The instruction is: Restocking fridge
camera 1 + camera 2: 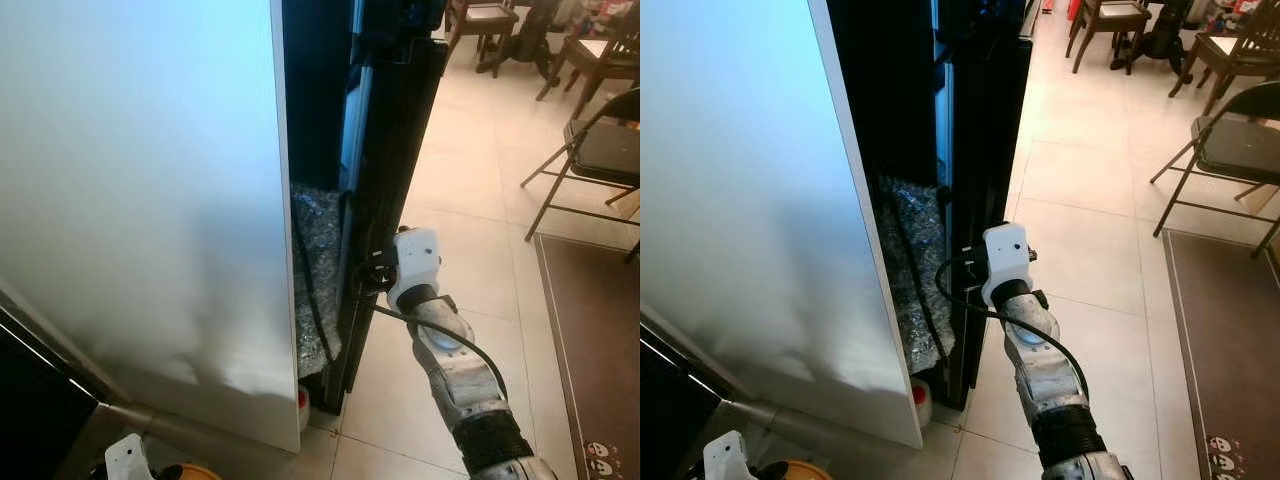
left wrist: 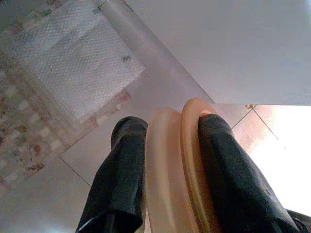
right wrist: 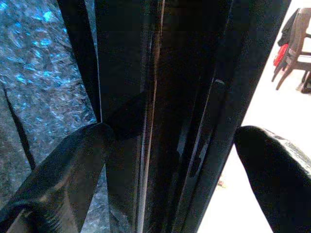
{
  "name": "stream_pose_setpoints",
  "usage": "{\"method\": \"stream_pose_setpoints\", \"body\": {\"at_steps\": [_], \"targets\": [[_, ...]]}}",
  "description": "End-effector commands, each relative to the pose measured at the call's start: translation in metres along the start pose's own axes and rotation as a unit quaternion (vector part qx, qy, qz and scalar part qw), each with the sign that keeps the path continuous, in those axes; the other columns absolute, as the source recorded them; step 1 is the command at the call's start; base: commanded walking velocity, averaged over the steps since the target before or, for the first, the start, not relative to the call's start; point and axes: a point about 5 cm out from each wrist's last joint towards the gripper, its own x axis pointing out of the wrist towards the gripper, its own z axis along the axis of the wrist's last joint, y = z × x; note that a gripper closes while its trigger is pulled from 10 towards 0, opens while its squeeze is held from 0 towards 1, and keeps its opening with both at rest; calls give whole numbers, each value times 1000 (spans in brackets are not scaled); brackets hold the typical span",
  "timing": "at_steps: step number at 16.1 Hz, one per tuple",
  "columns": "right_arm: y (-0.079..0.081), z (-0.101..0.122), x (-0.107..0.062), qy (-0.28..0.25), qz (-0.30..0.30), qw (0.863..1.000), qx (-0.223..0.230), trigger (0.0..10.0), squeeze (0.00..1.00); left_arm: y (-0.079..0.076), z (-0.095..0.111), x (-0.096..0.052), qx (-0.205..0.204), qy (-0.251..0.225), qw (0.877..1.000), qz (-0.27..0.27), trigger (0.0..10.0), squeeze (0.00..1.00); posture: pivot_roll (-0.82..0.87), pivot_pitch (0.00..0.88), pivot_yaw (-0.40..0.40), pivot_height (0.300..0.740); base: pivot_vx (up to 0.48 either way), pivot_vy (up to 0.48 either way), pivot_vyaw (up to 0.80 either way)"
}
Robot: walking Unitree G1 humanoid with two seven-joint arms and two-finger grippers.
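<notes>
The black fridge door [image 1: 385,180] stands edge-on before me, beside a tall white panel [image 1: 140,200]. My right gripper [image 1: 368,275] reaches to that door's edge at mid height. In the right wrist view its fingers [image 3: 73,165] stand open, one on each side of the black door edge [image 3: 160,121]. Low at the left, my left gripper [image 2: 167,145] is shut on a round orange rimmed thing [image 2: 177,170], held on edge between the fingers above the tiled floor. The orange thing [image 1: 790,470] also peeks in beside the left wrist.
Crinkled silvery wrap [image 1: 315,260] fills the gap between panel and door. A small red-capped bottle [image 1: 303,405] stands on the floor at its foot. A folding chair [image 1: 600,150] and a brown rug [image 1: 600,340] lie to the right, with dining chairs [image 1: 485,20] farther back.
</notes>
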Motion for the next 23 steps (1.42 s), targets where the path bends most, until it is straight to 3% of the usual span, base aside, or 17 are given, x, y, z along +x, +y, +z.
{"method": "stream_pose_setpoints", "body": {"at_steps": [1,17,18,19,23], "targets": [[-5,1,1,-2,-11,1000,-2,10000,0,-2,-3,0,8,10,1000,0,10000,0,-196,18,17,740,0,0,0],[-6,0,2,-4,-13,1000,-3,10000,0,-2,-3,0,8,11,1000,0,10000,0,-196,18,17,740,0,0,0],[-112,-23,-65,26,-292,955,-38,10000,0,-5,-6,0,18,17,1000,-4,10000,0,-220,37,18,740,0,0,0],[-124,-24,-78,28,-329,943,-46,10000,0,-5,-7,0,19,17,1000,-5,10000,0,-221,38,18,740,0,0,0],[-116,-29,-84,31,-318,947,-38,10000,0,-6,-7,0,20,19,1000,-6,10000,0,-224,41,16,740,0,0,0]]}}
